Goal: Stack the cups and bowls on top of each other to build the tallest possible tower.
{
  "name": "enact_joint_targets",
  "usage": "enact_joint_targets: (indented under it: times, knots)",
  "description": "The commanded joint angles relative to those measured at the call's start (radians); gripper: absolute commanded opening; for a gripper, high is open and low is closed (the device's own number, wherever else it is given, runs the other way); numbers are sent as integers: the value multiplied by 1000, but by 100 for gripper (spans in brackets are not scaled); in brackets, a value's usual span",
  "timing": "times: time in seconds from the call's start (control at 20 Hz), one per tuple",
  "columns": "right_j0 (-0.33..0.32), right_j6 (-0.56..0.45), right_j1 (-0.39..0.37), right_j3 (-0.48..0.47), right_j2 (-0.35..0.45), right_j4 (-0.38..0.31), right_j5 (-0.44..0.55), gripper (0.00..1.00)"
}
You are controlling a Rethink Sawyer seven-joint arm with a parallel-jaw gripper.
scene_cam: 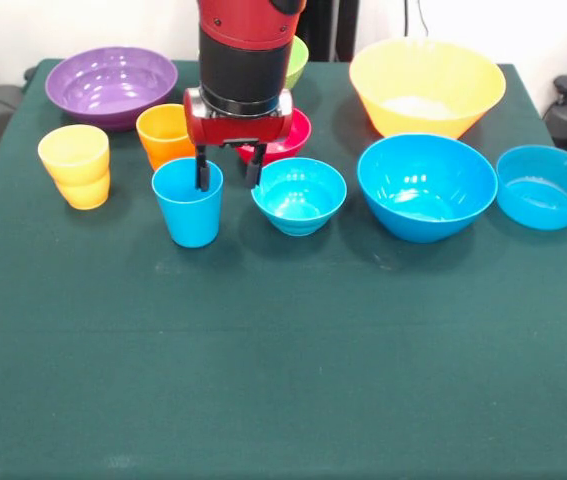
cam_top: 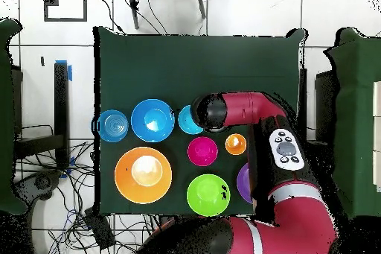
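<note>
My gripper (scene_cam: 228, 180) is open and points down. One finger dips inside the blue cup (scene_cam: 187, 205); the other stands outside the cup's right wall, by the rim of the small blue bowl (scene_cam: 299, 194). The orange cup (scene_cam: 164, 134) and the red bowl (scene_cam: 285, 135) stand just behind it. The yellow cup (scene_cam: 75, 165) is at the left. A large blue bowl (scene_cam: 425, 186) and a medium blue bowl (scene_cam: 546, 186) stand to the right. The purple bowl (scene_cam: 111, 85), green bowl (scene_cam: 297, 60) and yellow-orange bowl (scene_cam: 426, 85) line the back. Nothing is stacked.
In the overhead view my arm (cam_top: 245, 109) hides the blue cup, the yellow cup and part of the small blue bowl (cam_top: 186, 120) and purple bowl (cam_top: 243, 182). The dark green tabletop (scene_cam: 283, 370) stretches in front of the row.
</note>
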Motion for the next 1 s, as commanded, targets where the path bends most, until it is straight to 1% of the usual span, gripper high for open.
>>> enact_joint_targets:
  times: [0.05, 0.35, 0.75, 1.0]
  knots:
    - [-3, -147, 24, -47, 67, -103, -18, 100]
    - [-7, -149, 35, -63, 70, -116, -11, 100]
    - [-11, -120, 35, -25, 63, -123, -12, 100]
    - [-6, -101, 31, -6, 51, -141, -47, 100]
